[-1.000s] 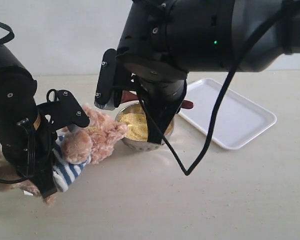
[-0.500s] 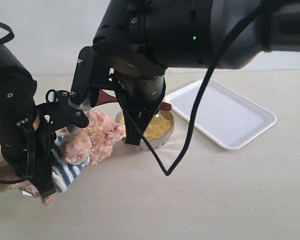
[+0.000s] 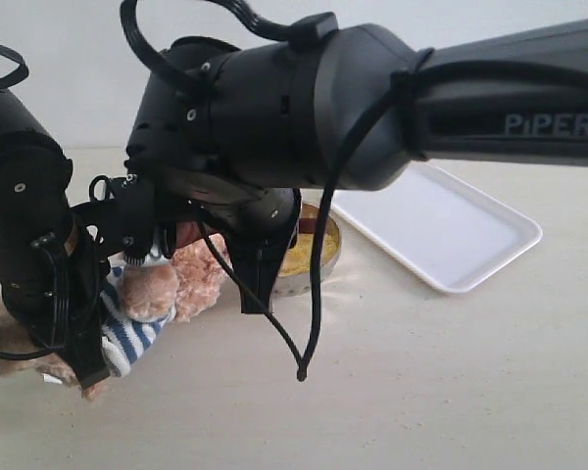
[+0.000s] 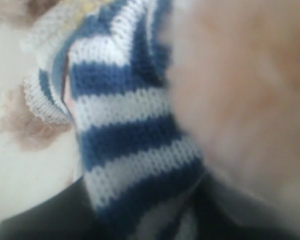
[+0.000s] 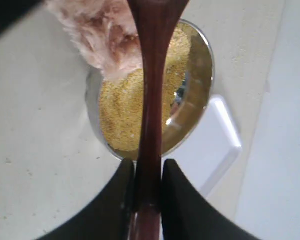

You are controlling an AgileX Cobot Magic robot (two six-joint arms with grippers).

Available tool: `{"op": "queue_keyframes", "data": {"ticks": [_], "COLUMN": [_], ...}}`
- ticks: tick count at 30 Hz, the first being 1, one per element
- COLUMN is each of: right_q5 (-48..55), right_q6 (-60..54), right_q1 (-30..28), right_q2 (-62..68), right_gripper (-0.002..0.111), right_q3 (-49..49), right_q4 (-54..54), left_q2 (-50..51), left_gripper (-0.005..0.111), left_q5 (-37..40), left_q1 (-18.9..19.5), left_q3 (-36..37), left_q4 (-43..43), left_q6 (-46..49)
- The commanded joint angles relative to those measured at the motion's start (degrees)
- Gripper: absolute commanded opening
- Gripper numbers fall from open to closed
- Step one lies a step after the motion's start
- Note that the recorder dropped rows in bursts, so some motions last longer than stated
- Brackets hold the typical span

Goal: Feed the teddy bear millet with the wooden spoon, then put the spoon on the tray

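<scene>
At centre left, spoon (image 5: 151,90) is pinched by right gripper (image 5: 148,167) (bear (image 3: 181,279) clamped by left gripper (image 3: 90,352)); it should be kept level and eased to the face.

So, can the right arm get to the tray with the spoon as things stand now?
Probably yes: the right gripper holds the wooden spoon near the steel bowl, and the tray lies beside that bowl, nothing visible between.

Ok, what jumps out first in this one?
The big black right arm fills the middle of the exterior view, stretched across above the teddy bear. The right gripper pinches the wooden spoon, which runs over the steel bowl of golden millet toward the bear's fur. The white tray lies beside the bowl.
</scene>
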Motion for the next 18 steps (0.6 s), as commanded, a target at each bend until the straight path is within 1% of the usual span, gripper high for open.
{"op": "queue_keyframes", "data": {"ticks": [1, 4, 11, 14, 18], "right_q5": [0.30, 0.15, 1.82, 3.00, 2.34], "right_q6": [0.59, 0.59, 1.42, 4.33, 4.91], "right_q1": [1.25, 1.98, 5.19, 6.93, 8.59], "right_q2": [0.54, 0.82, 4.59, 5.72, 5.72], "right_gripper": [0.000, 0.000, 0.000, 0.000, 0.000], "right_q3": [-0.37, -0.37, -0.37, -0.23, -0.24], "right_q4": [-4.54, -5.50, -13.62, -18.70, -17.87], "left_q2": [-0.45, -0.45, -0.45, -0.45, -0.45], "left_gripper": [0.005, 0.005, 0.005, 0.005, 0.005], "left_q5": [-0.84, -1.36, -2.13, -2.02, -2.13], "left_q1": [-0.35, -0.35, -0.35, -0.35, -0.35], "left_q3": [-0.06, -0.06, -0.06, -0.06, -0.06], "left_q4": [0.33, 0.33, 0.00, -0.11, -0.11], "left_q6": [-0.54, -0.54, -0.54, -0.54, -0.54]}}
